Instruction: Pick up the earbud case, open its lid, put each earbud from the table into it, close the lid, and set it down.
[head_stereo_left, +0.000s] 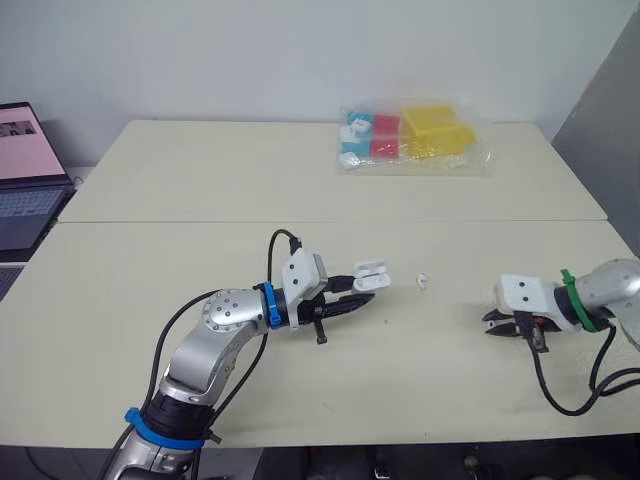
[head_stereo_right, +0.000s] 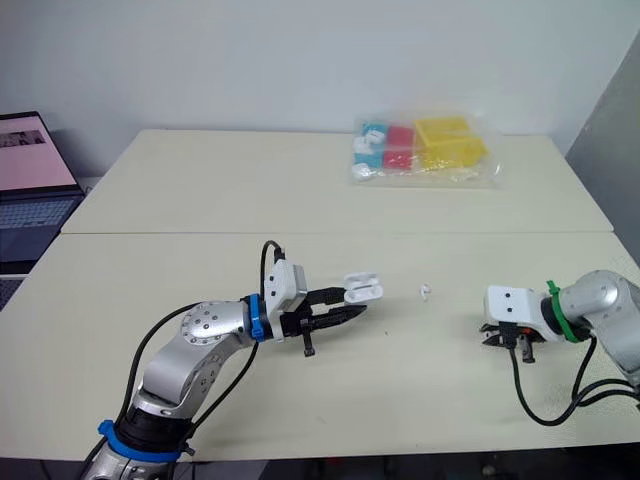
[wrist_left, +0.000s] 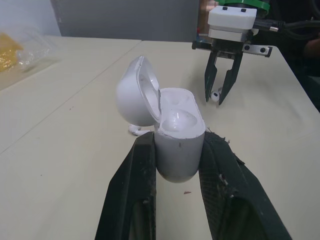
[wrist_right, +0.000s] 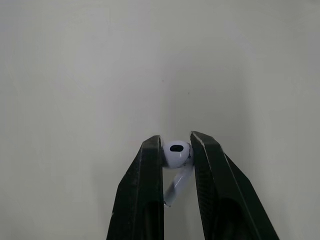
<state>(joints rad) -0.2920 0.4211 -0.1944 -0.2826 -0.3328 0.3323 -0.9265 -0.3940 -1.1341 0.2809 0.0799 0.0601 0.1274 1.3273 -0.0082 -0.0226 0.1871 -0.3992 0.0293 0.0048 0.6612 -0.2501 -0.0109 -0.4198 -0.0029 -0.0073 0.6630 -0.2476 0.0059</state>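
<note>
My left gripper is shut on the white earbud case, holding it just above the table's middle with its lid swung open. The case's two wells look empty in the left wrist view. One white earbud lies on the table just right of the case. My right gripper hovers low at the right of the table, shut on the other earbud, pinched by its head between the black fingers. The right gripper also appears beyond the case, with the earbud at its tips.
A clear bag of coloured blocks lies at the table's far side. An open laptop stands at the left beyond the table edge. A seam runs across the table between its two halves.
</note>
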